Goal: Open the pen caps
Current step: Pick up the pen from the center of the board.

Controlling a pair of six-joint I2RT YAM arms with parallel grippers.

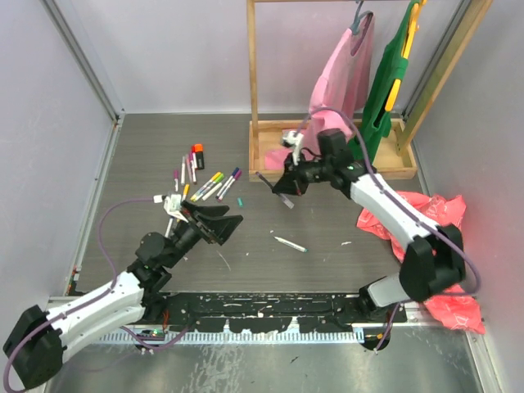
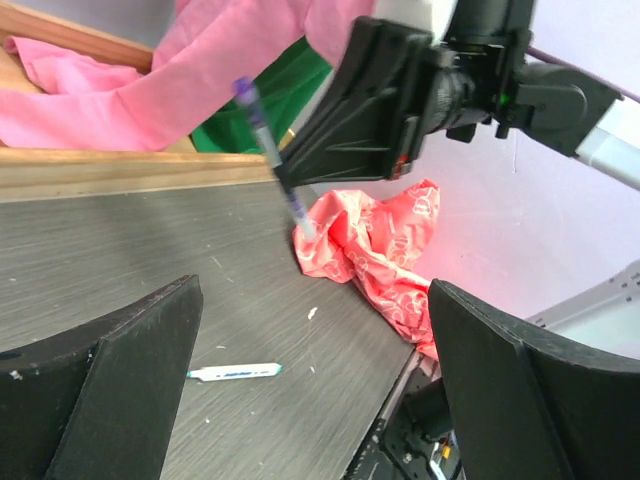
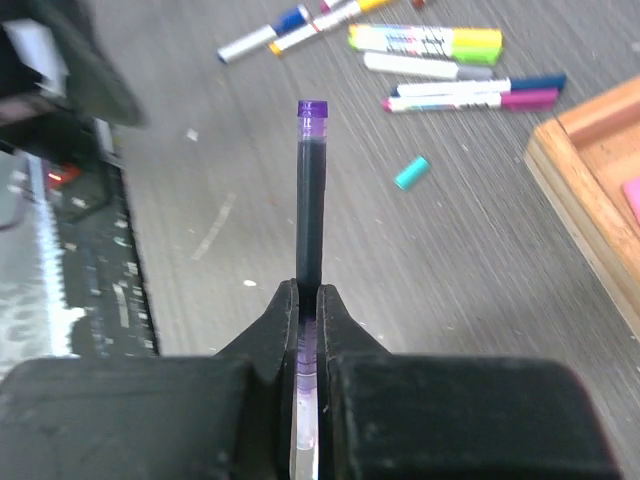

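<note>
My right gripper [image 3: 309, 300] is shut on a dark-barrelled pen [image 3: 311, 200] and holds it in the air above the table. The pen's purple end [image 3: 312, 110] sticks out past the fingertips. In the top view this pen [image 1: 286, 201] slants under the right gripper [image 1: 282, 185]. My left gripper [image 1: 221, 225] stands wide open and empty, facing the held pen [image 2: 270, 150] from a short way off. Several capped pens [image 1: 209, 184] and an orange-and-black marker [image 1: 197, 155] lie at the back left. A loose teal cap [image 3: 411, 172] lies near them. One white pen [image 2: 235, 372] lies alone mid-table.
A wooden rack [image 1: 270, 131] with a pink garment [image 1: 344, 74] and a green one [image 1: 389, 74] stands at the back right. A red cloth [image 1: 434, 229] is crumpled at the right edge, near the right arm.
</note>
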